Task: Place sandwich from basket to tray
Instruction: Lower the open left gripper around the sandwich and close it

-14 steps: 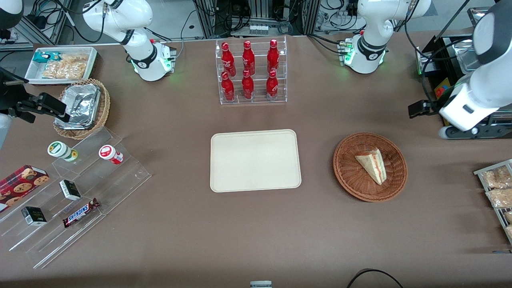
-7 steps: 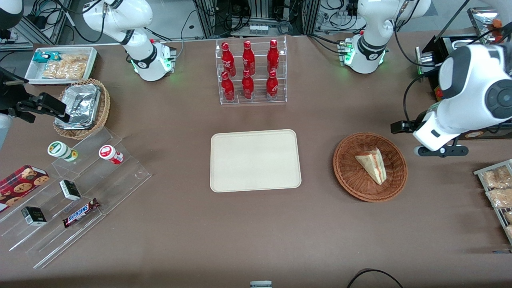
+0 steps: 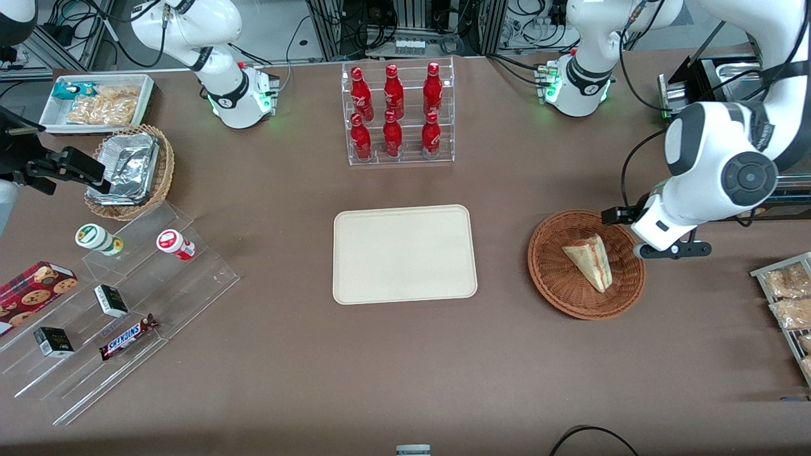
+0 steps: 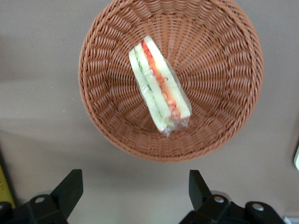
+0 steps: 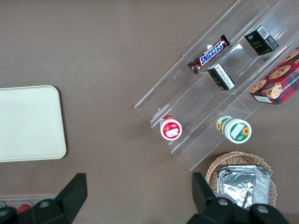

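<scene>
Beside the basket [image 3: 586,264], the gripper [image 4: 133,193] hangs with fingers wide apart; it should drop straight over the sandwich [image 4: 159,89].

- The brown table [image 3: 405,361] carries everything.
- The cream tray [image 3: 404,254] lies flat in the middle.
- The red-brown basket [image 3: 586,263] sits toward the working arm's end — the gripper [image 4: 135,186] hangs above its rim, fingers wide apart.
- A clear rack of red bottles [image 3: 398,114] stands farther from the front camera than the tray.
- A clear stepped shelf [image 3: 120,316] and a tan basket [image 3: 163,182] sit toward the parked arm's end.
</scene>
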